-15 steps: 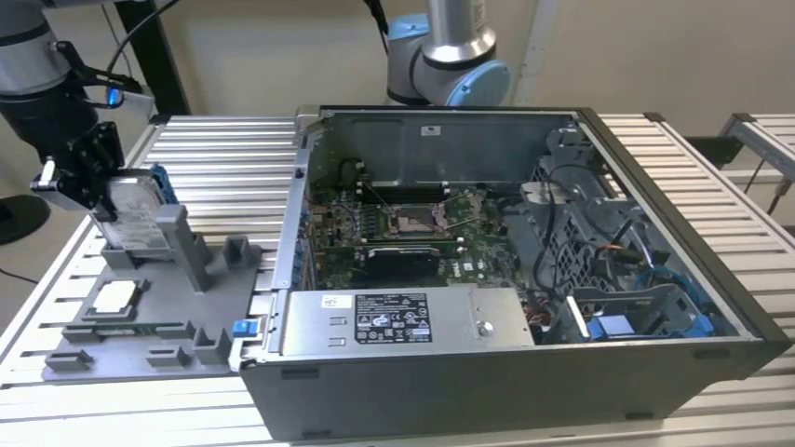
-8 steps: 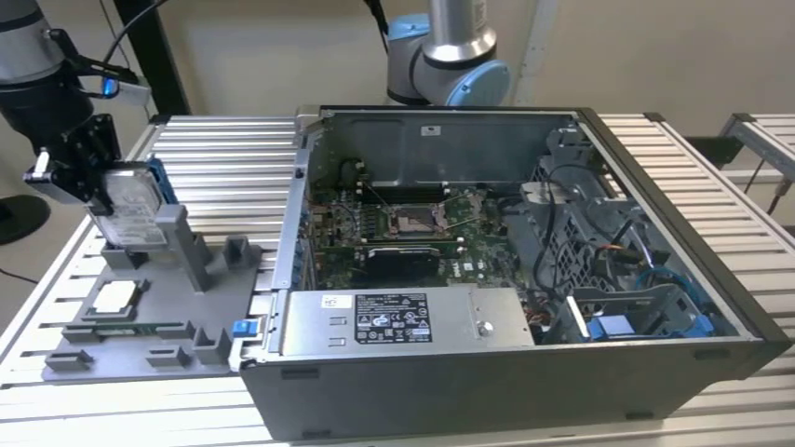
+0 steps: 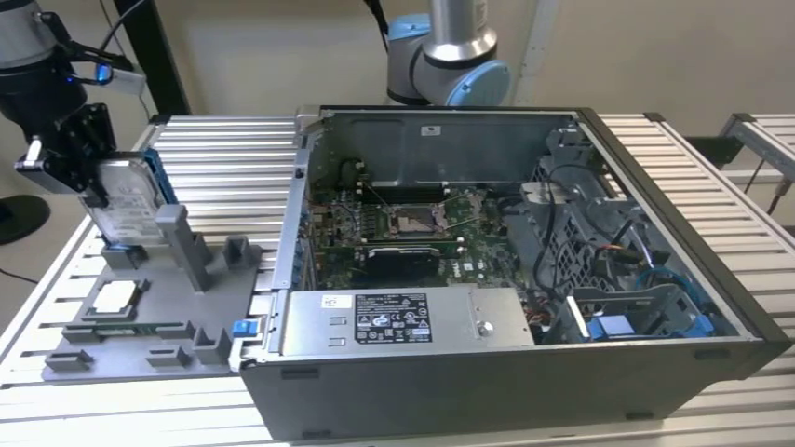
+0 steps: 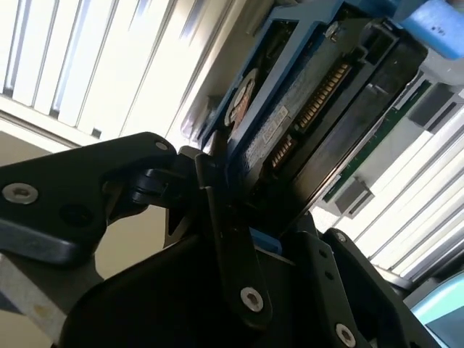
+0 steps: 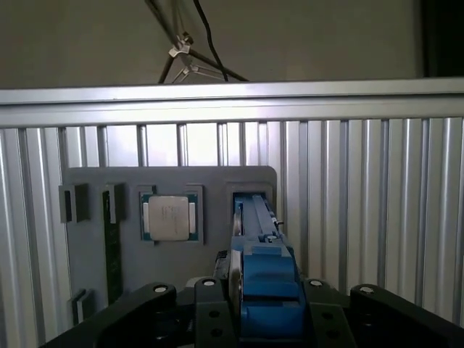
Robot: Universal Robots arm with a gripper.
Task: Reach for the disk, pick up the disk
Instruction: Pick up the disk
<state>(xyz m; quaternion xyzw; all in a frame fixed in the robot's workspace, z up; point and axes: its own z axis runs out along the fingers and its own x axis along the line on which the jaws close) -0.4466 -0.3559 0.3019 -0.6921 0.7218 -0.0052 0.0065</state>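
Observation:
The disk stands on edge at the exterior view's left, silver-grey with a blue bracket along its far side. My gripper comes down from above and is shut on its upper part. The disk's lower end sits at the upright slot of the grey fixture; whether it is clear of the slot I cannot tell. In the first wrist view the disk shows edge-on, blue, between the black fingers. In the second wrist view the disk shows its connector side, clamped by the fingers.
The fixture also carries a square silver chip and a memory stick. An open computer case stands at the exterior view's right of it on the slatted aluminium table. The arm's base rises behind the case.

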